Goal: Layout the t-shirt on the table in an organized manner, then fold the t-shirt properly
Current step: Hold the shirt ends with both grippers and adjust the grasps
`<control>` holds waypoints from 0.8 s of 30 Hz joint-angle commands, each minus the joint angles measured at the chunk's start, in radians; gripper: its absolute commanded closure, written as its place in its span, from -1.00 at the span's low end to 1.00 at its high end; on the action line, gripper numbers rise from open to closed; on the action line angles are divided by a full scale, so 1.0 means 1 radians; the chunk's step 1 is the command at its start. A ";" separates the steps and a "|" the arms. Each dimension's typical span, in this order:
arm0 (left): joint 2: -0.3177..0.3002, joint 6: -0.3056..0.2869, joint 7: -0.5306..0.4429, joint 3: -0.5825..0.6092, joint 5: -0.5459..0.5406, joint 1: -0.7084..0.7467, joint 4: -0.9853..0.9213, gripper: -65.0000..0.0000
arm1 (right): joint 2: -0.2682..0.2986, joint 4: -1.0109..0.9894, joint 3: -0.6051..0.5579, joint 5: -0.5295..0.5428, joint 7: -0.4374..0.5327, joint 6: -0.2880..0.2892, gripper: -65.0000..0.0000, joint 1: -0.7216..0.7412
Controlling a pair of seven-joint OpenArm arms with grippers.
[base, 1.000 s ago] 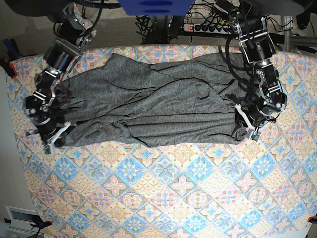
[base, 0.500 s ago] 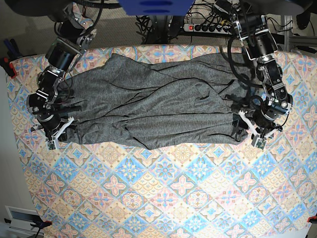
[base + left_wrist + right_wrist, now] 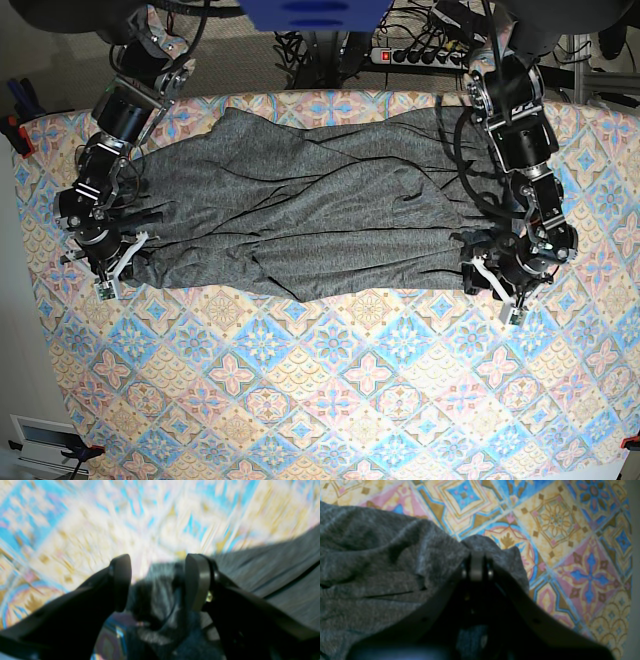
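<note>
A: Grey knit fabric status: the t-shirt (image 3: 310, 225) lies spread lengthwise across the far half of the table (image 3: 330, 400), still heavily creased, with long diagonal wrinkles. Layout looks partly done; smoothing and all folds are judged outstanding.

B: Confirm arm pose.

A: Both arms reach down from the far edge, one to each end of the garment. The right gripper (image 3: 105, 265) sits low at the near corner on the base view's left. The left gripper (image 3: 505, 285) sits at the opposite near corner.

B: Jaw state?

A: Right jaws are closed, pinching a raised fold of cloth at the hem corner (image 3: 492, 547). Left jaws stand wide apart; blurred fabric lies between and below them, not clamped.
</note>
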 commanded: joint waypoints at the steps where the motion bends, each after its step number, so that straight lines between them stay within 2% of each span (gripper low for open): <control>1: -0.004 0.001 -0.029 0.000 0.007 -0.030 0.017 -0.05 | 0.014 0.019 0.000 0.011 0.022 -0.005 1.00 0.024; 7: 0.005 0.001 -0.035 -0.002 0.113 -0.010 -0.015 -0.05 | 0.014 0.019 0.000 0.011 0.022 -0.005 1.00 0.024; 11: 0.006 0.001 -0.123 -0.002 0.184 -0.026 -0.173 -0.05 | 0.014 0.022 0.000 0.011 0.022 -0.005 1.00 0.024; 15: 0.003 0.001 -0.152 -0.002 0.196 -0.039 -0.273 -0.01 | 0.014 0.023 0.000 0.011 0.022 -0.005 1.00 0.024; 17: 0.003 0.001 -0.152 -0.002 0.198 -0.036 -0.273 0.12 | 0.014 0.023 0.000 0.011 0.022 -0.005 1.00 0.024; 22: 0.006 0.001 -0.152 -0.002 0.198 -0.055 -0.273 0.86 | 0.014 0.020 0.000 0.011 0.022 -0.005 1.00 0.027; 23: 0.006 0.001 -0.152 0.000 0.199 -0.064 -0.277 0.96 | 0.014 0.020 0.000 0.011 0.022 -0.005 1.00 0.028; 24: 0.008 0.001 -0.152 0.004 0.202 -0.075 -0.284 0.98 | 0.014 0.019 0.000 0.011 0.022 -0.005 1.00 0.028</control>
